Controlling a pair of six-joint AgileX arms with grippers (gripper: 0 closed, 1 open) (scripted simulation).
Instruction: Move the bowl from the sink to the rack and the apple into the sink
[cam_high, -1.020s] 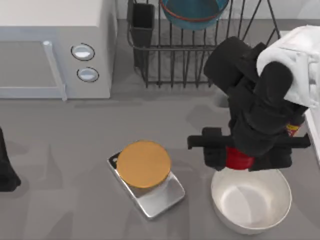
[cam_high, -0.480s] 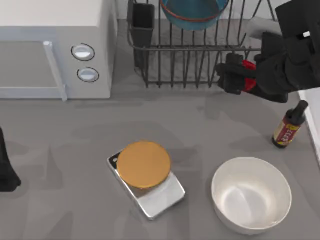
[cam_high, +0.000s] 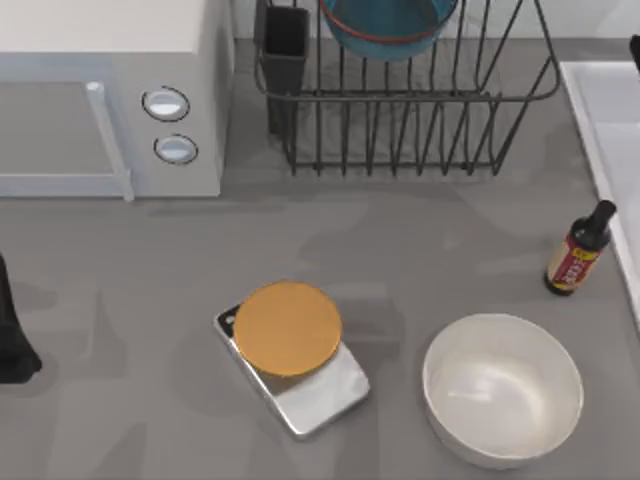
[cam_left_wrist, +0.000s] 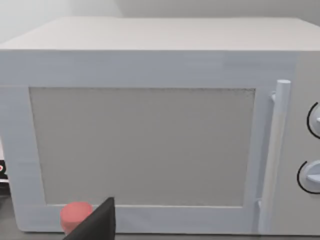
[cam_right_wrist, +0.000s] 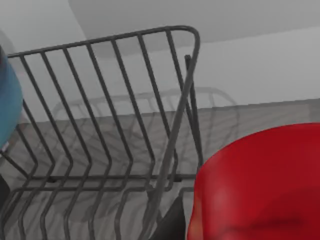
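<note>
The teal-blue round bowl (cam_high: 385, 25) already sits in the black wire rack (cam_high: 400, 110). The glossy red apple (cam_right_wrist: 260, 185) looms close in the right wrist view, beside the rack, seemingly held by the right pincer, though its grip I cannot tell. Next, I judge: lower and release over the pale rectangular sink (cam_high: 610, 120).

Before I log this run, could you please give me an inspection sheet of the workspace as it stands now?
Surface: grey table, no spills seen.
Job's things: bowl stands in the rack; apple looms close before the right wrist camera, beside the rack's end bars; sink at the table's right edge.
Clutter: white bowl, scale bearing an orange disc, sauce bottle, microwave.
Grippers: left arm parked at the table's left edge, facing the microwave door; a dark finger tip sits beside the apple in the right wrist view.
Cables: nothing seen.
Surroundings: pale wall behind the rack.
</note>
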